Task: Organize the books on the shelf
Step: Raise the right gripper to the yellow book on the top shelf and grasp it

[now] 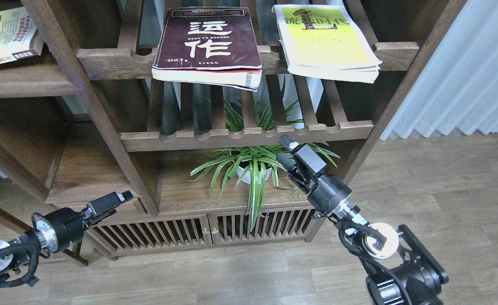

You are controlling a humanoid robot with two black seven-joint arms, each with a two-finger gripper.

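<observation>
The thick maroon book (208, 40) with cream characters lies flat on the upper slatted rack and overhangs its front rail. The lime-yellow book (325, 40) lies flat beside it on the right. The smaller "300" book (3, 36) lies on the solid dark shelf board (20, 82) at the top left. My right gripper (286, 151) is empty, with its fingers apart, in front of the plant and just below the lower rack. My left gripper (123, 197) is low at the left by the drawer, seen side-on, holding nothing.
A potted spider plant (253, 167) stands on the board under the lower slatted rack (244, 137). Below are a small drawer (100, 209) and slatted cabinet doors (206, 231). A white curtain (465, 72) hangs at the right above the wood floor.
</observation>
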